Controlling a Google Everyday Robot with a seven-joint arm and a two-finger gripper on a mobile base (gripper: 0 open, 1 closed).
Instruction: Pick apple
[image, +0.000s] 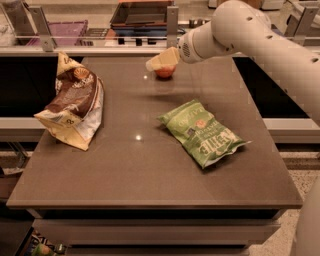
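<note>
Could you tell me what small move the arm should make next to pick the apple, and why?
Probably ease the pincer slightly lower onto the apple. The pincer hovers near the far edge of the table, overlapping the apple's top, while the apple seems to rest on the table, not yet lifted.

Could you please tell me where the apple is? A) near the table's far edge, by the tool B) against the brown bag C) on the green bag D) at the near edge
A: the apple sits near the table's far edge, with the tool partly overlapping its top.
</note>
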